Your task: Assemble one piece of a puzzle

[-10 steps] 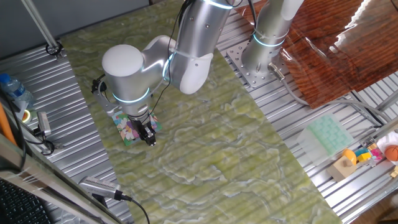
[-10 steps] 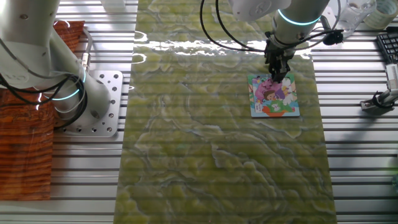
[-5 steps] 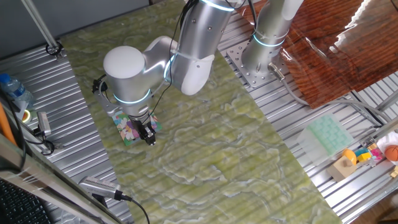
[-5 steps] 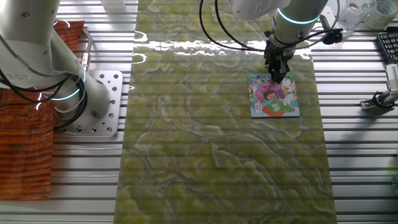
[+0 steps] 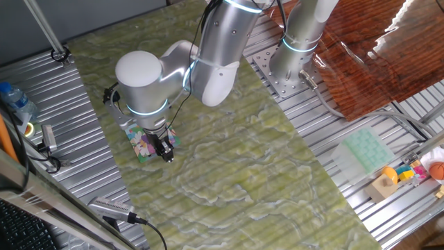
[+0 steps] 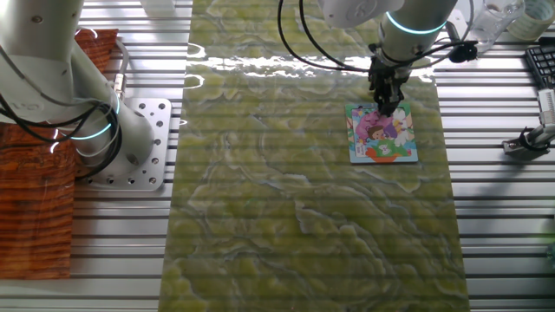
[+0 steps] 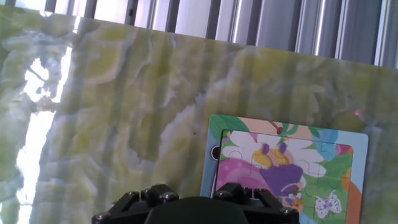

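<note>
The puzzle [image 5: 141, 144] lies flat on the green marbled mat, under my arm. It shows in the other fixed view [image 6: 382, 133] and in the hand view [image 7: 287, 168] as a cartoon picture with a blue edge. My gripper [image 5: 166, 155] points straight down with its tips at the puzzle's edge; in the other fixed view the gripper [image 6: 387, 106] is over the puzzle's top edge. The fingers look close together, but their tips are too small to read. The hand view shows only the black housing [image 7: 193, 208], not the tips. The piece is not visible.
A second arm's base [image 5: 291, 62] stands on a metal plate beside the mat. A pale green moulded tray [image 5: 366, 151] and a wooden block with colourful toys [image 5: 399, 177] lie on the slatted table. A bottle [image 5: 17, 101] and tools [image 5: 48, 139] lie on the opposite side.
</note>
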Controlling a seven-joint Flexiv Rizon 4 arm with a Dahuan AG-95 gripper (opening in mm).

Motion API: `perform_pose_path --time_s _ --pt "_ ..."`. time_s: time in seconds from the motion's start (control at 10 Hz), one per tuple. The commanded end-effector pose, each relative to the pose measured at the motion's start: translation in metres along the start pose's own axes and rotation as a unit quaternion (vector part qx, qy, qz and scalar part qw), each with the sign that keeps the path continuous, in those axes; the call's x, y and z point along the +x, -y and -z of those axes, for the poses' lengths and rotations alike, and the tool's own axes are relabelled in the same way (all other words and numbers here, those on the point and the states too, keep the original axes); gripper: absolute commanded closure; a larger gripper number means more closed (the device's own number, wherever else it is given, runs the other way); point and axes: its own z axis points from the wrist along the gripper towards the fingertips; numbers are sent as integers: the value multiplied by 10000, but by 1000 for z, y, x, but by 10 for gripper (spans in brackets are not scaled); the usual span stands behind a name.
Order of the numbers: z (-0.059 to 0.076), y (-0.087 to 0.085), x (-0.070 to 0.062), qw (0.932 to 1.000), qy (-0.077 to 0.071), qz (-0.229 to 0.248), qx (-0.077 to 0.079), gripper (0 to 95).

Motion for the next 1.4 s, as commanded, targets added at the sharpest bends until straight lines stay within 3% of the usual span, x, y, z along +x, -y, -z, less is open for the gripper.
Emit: perform_pose_path --time_s 0.1,1.0,1.1,1.2,1.3,1.4 --pt "1 -1 -2 10000 -16 26 6 380" --pt "2 12 4 9995 -94 253 186 380" --pt "3 14 3 9992 -103 287 247 190" --pt "4 16 3 9991 -116 295 266 190" --pt "4 18 5 9991 -121 296 271 0" --pt "4 20 6 9991 -114 292 275 0"
